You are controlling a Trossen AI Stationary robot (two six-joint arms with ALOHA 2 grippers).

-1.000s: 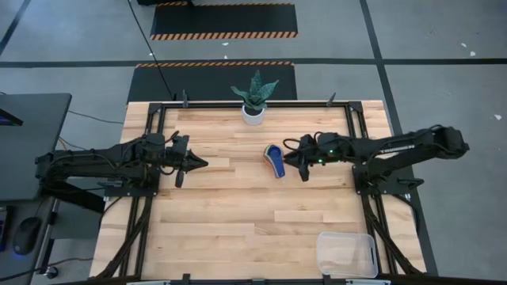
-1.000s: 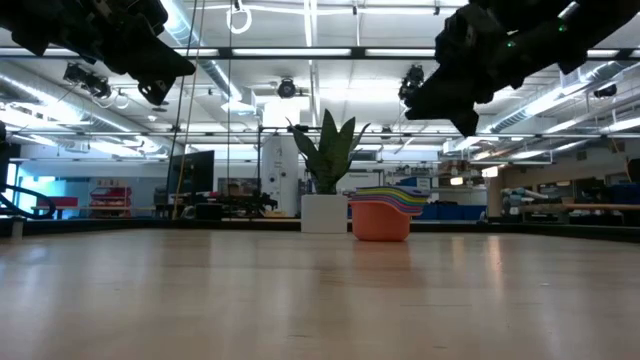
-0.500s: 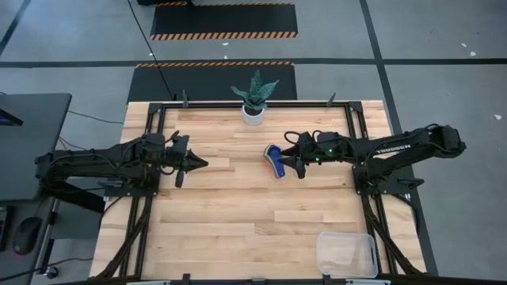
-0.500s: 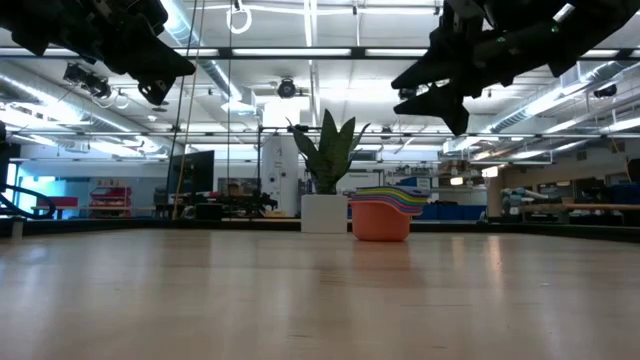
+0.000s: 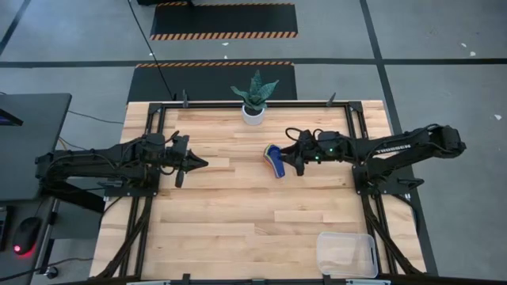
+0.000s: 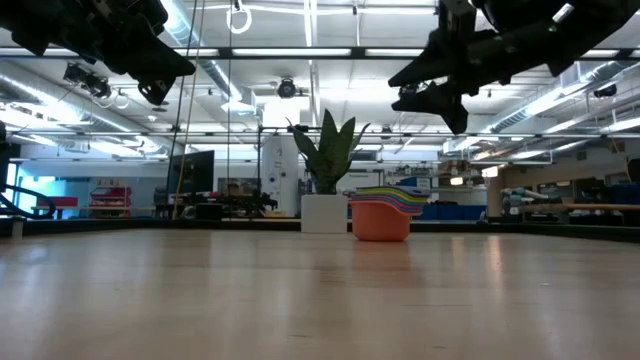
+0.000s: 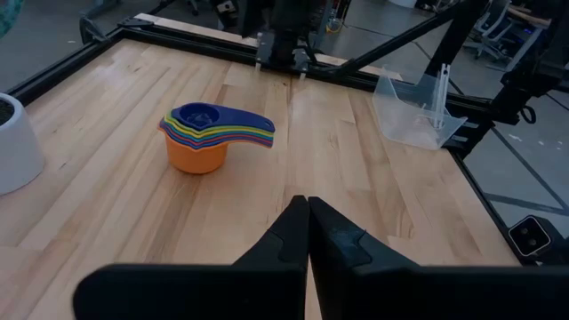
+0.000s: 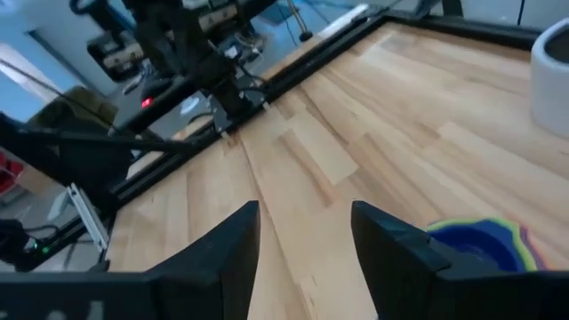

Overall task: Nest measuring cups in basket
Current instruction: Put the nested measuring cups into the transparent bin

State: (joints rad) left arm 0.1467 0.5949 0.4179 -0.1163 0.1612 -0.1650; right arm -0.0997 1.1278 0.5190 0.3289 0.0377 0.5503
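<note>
The measuring cups point(image 5: 274, 161) stand nested in one stack on the table's middle, right of centre. Orange is at the bottom point(image 7: 197, 156) and navy on top, with the handles fanned to one side. The stack also shows in the low view point(image 6: 382, 216) and at the edge of the right wrist view point(image 8: 484, 244). My right gripper point(image 5: 291, 159) hangs open in the air just right of the stack and well above the table point(image 6: 425, 88), touching nothing. My left gripper point(image 5: 200, 164) is shut and empty above the table's left half point(image 7: 308, 213). The clear basket point(image 5: 346, 253) sits at the near right corner.
A white plant pot point(image 5: 253, 114) with a green plant stands at the far edge, behind the cups. Black frame rails point(image 5: 360, 142) run along the table's sides. Bare wood lies between the cups and the basket point(image 7: 418, 116).
My right gripper has opened its fingers and rolled and tipped a little, while staying beside and above the cup stack. The cups have not moved.
</note>
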